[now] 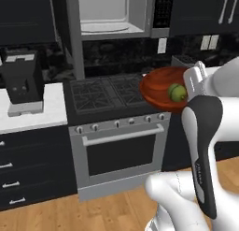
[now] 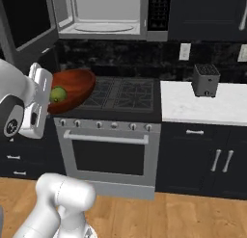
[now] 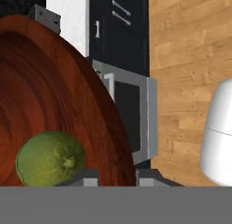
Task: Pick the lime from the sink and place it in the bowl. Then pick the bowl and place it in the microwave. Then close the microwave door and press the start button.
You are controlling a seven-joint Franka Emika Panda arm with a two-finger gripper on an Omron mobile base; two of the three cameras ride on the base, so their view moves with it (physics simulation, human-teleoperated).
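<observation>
the pincer (image 3: pixel 117 177) is clamped on the rim of the bowl (image 1: pixel 161 87), one fingertip inside the rim and one outside. the bowl is held up in the air, tilted, in front of the stove (image 1: pixel 109 92). the lime (image 1: pixel 177 92) lies inside the bowl, low against its wall and close to the held rim. in the left base view the bowl sits at about three o'clock, with the white arm bent up from the lower right and the hand turned sideways. at twelve o'clock the microwave (image 1: pixel 114 15) stands open above the stove, its glass plate bare, its door (image 2: pixel 26 20) swung out to the left. below the stove are the oven and the wooden floor (image 3: pixel 190 60). on the white tabletop (image 2: pixel 202 104) right of the stove stands a toaster (image 2: pixel 206 80); left of it, a coffee machine (image 1: pixel 22 83).
</observation>
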